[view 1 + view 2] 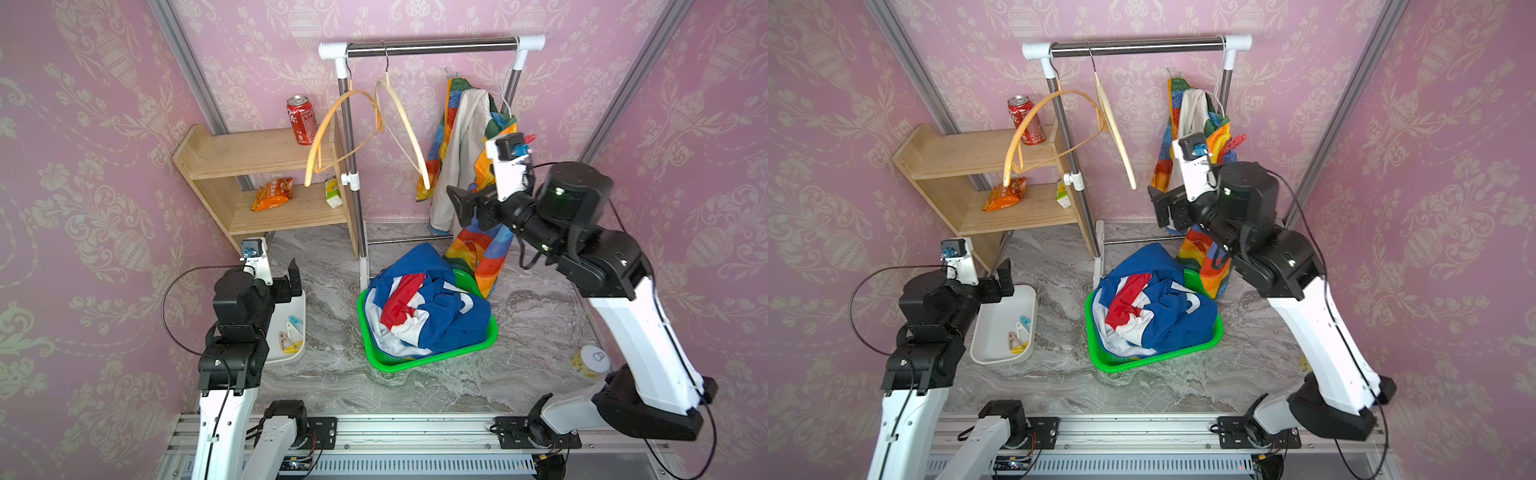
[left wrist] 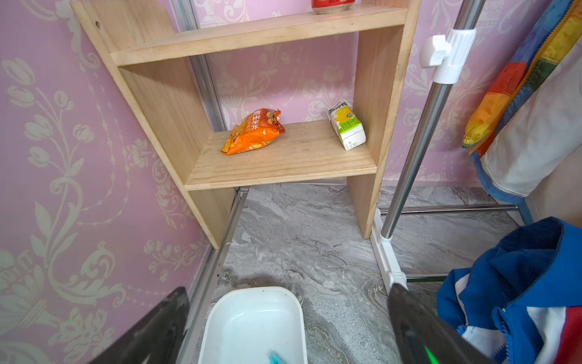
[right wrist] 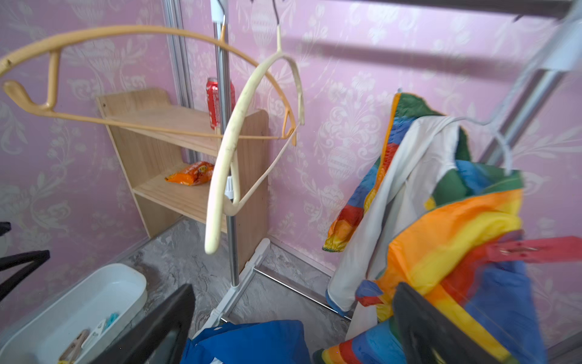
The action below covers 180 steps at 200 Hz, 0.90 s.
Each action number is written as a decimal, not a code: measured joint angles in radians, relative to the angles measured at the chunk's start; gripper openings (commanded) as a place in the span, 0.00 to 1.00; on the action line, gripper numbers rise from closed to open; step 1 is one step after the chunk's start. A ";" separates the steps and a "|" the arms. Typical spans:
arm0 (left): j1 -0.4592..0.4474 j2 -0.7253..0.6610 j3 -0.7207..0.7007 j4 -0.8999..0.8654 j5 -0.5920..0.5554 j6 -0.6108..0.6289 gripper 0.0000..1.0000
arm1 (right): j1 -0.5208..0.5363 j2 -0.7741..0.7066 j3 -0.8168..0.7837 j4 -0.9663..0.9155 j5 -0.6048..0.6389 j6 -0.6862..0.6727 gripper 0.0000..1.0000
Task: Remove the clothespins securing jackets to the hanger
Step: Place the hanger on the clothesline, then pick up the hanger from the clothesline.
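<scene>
My right gripper [image 3: 293,290] has its fingers wide apart and grips nothing. It is raised in front of the rainbow jacket [image 3: 441,220]. One finger [image 3: 425,324] lies before the cloth, but I cannot tell whether it touches. The red clothespin [image 3: 535,249] is clipped on the shoulder of this jacket, higher than the fingers and apart from them. The jacket hangs on a white hanger [image 3: 491,132] at the right end of the garment rack [image 1: 432,45], which stands at the back edge of the worktop [image 1: 324,374].

My left gripper [image 2: 288,291] is also fully open and holds nothing. It hovers over the white tray [image 1: 988,324] at the left edge of the worktop. In the tray lie a light blue clothespin [image 1: 1025,321], a pink-beige clothespin [image 1: 1013,338] and a yellow clothespin [image 1: 1019,350].

The blue, red and white jacket [image 1: 428,311] lies crumpled in the green basket [image 1: 399,365] at the middle of the worktop. Its white lettering shows only in pieces, so I cannot read it.

The wooden shelf [image 1: 216,153] stands in the back left corner. On it, the red drink can [image 1: 301,120], the orange snack bag [image 2: 252,132] and the green and yellow carton [image 2: 346,124] carry Chinese characters. These are too small for me to read surely.

At the right edge, a yellow cup [image 1: 590,359] has an outline logo on its white lid.
</scene>
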 measured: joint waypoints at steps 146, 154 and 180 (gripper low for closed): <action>0.000 -0.071 -0.015 0.013 0.047 -0.011 0.99 | -0.373 0.140 -0.070 0.179 0.153 0.113 1.00; 0.000 -0.075 -0.015 0.005 0.046 -0.011 0.99 | -0.389 0.131 -0.096 0.195 0.133 0.129 1.00; 0.000 -0.077 -0.015 -0.018 0.040 -0.011 0.99 | -0.432 0.124 -0.127 0.224 0.074 0.158 1.00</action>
